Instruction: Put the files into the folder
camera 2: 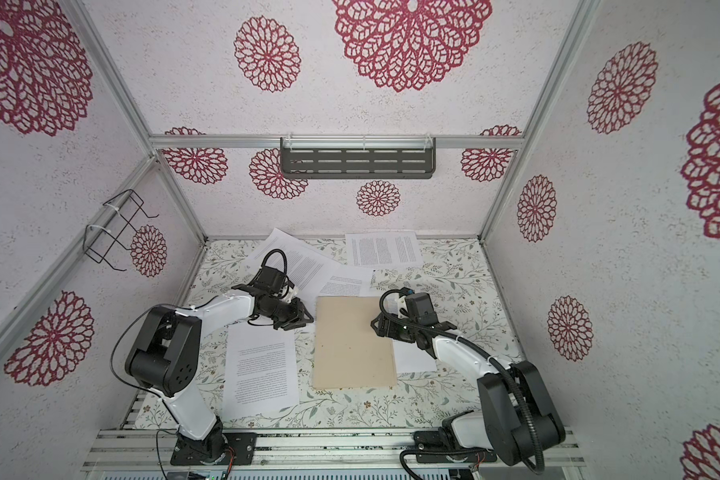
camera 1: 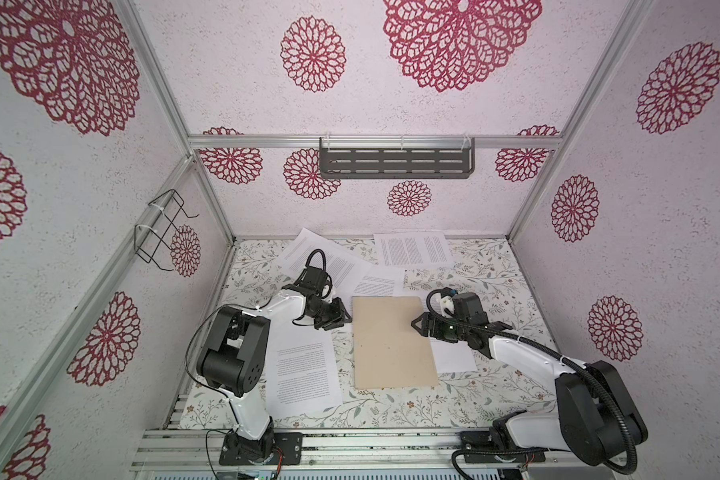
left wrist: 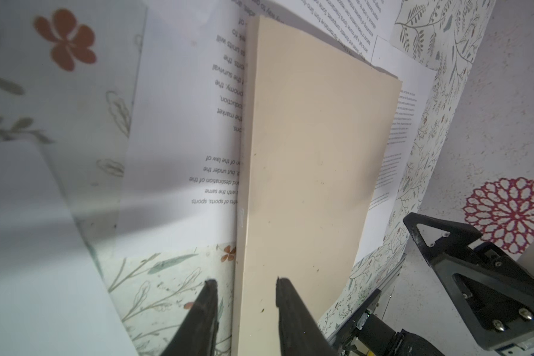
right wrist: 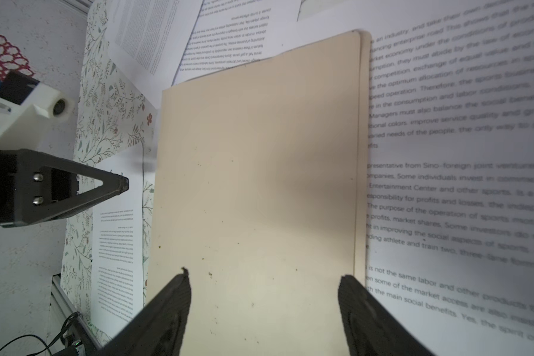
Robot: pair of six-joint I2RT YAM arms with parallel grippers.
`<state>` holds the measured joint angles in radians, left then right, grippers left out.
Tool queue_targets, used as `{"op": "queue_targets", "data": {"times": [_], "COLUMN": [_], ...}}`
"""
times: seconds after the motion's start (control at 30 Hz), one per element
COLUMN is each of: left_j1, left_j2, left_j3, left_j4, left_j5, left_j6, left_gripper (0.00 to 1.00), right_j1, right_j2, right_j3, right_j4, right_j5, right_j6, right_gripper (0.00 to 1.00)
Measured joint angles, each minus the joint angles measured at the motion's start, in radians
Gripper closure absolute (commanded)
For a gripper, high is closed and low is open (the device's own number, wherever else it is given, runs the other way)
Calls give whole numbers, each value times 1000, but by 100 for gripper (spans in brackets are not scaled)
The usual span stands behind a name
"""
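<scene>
The folder [camera 1: 393,343] [camera 2: 354,343] is tan, closed and flat in the middle of the table. White printed files lie around it: one sheet at the front left [camera 1: 304,374], one at the back left [camera 1: 320,257], one at the back [camera 1: 412,249], and sheets sticking out from under its far edge [camera 1: 381,282] and right edge [camera 1: 453,353]. My left gripper [camera 1: 347,319] [left wrist: 245,282] sits at the folder's [left wrist: 315,154] left edge near the far corner. Its jaws are narrowly apart and straddle that edge. My right gripper [camera 1: 415,323] [right wrist: 264,276] hovers wide open over the folder's [right wrist: 259,169] right part.
A floral cloth [camera 1: 495,282] covers the table inside patterned walls. A grey slotted shelf [camera 1: 395,162] hangs on the back wall and a wire rack [camera 1: 163,232] on the left wall. Aluminium rails [camera 1: 350,440] run along the front by the arm bases.
</scene>
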<state>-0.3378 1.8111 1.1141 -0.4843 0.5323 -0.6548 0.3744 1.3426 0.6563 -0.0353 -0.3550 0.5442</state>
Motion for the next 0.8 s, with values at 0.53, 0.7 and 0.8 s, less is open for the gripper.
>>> {"op": "queue_targets", "data": {"times": [0.53, 0.7, 0.8], "left_j1": [-7, -9, -10], "left_j2": [133, 169, 173], "left_j3": [73, 89, 95], "left_j4": [8, 26, 28], "left_j5": [42, 63, 71], "left_j6": [-4, -4, -4], "left_gripper": [87, 91, 94], "right_j1": [0, 1, 1], "right_j2": [71, 77, 88], "right_j3": [10, 26, 35], "right_j4": [-14, -21, -21], "right_j5": [-1, 1, 2], "right_j6": [-3, -10, -12], "right_gripper": [21, 21, 20]}}
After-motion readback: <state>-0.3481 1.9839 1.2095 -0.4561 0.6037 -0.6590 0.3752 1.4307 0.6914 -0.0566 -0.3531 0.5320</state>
